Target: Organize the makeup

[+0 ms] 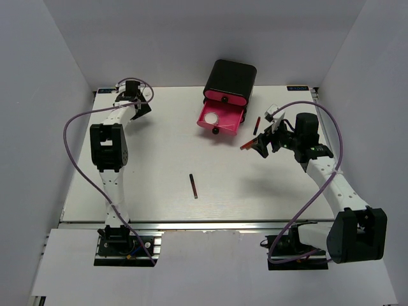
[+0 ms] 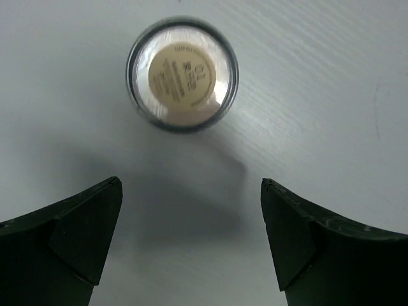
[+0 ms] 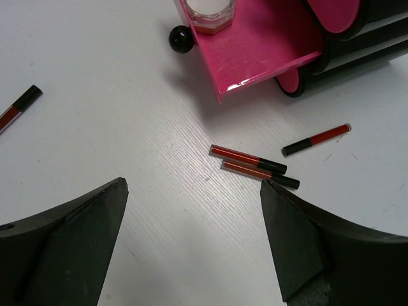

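left gripper (image 2: 191, 185) agape — (compact (image 2: 183, 73) untouched)

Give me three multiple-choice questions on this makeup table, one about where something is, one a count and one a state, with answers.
1. The compact ahead of the left end effector lies:
A inside the box; B on the table; C between closed fingers.
2. Sticks in the right wrist view:
A two; B four; C six.
3. The pink drawer is:
A shut; B taken out; C open.

Answers:
1. B, it rests on bare white surface.
2. B, a side-by-side pair, one to the right, one far left.
3. C, it is pulled out, holding a second compact.
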